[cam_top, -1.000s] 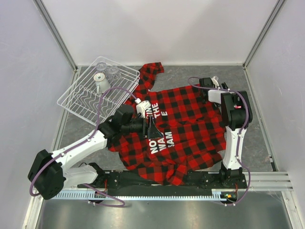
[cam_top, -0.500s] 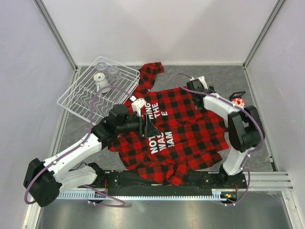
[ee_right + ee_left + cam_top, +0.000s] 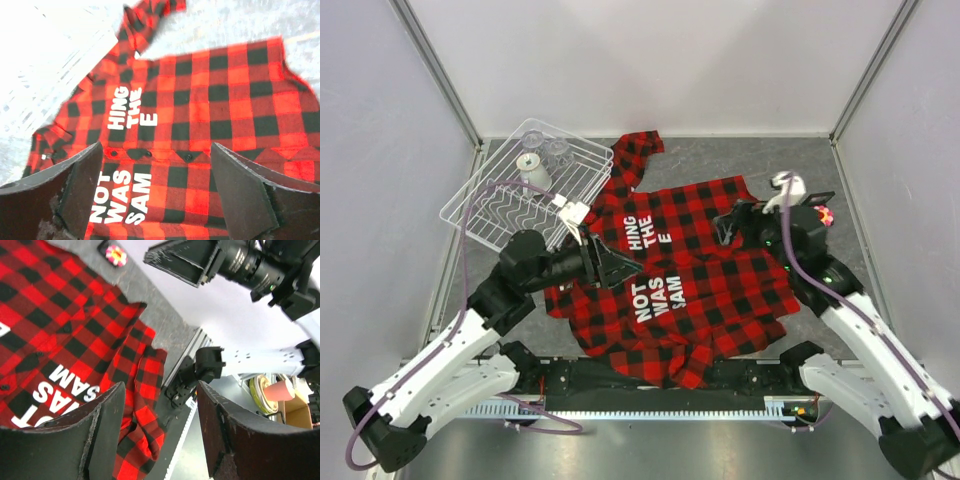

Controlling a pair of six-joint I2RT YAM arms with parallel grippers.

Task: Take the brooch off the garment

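Observation:
The red-and-black plaid garment (image 3: 700, 270) lies spread flat on the grey table, white lettering facing up. The brooch (image 3: 823, 214), a pink flower on a small dark backing, lies on the bare table just off the garment's right edge; it also shows in the left wrist view (image 3: 115, 254). My left gripper (image 3: 615, 268) is partly open and empty, high over the garment's left part near the lettering. My right gripper (image 3: 730, 222) is open and empty, above the garment's right part and pointing left; the garment (image 3: 200, 110) fills its wrist view, with no brooch in it.
A white wire dish rack (image 3: 495, 210) holding clear cups (image 3: 532, 160) stands at the back left, touching the garment's sleeve. White walls close in the back and sides. A metal rail (image 3: 880, 375) runs along the near edge.
My right arm has swung up and to the left, its gripper now facing left over the garment. My left arm has lifted. The brooch has not moved in the last half second.

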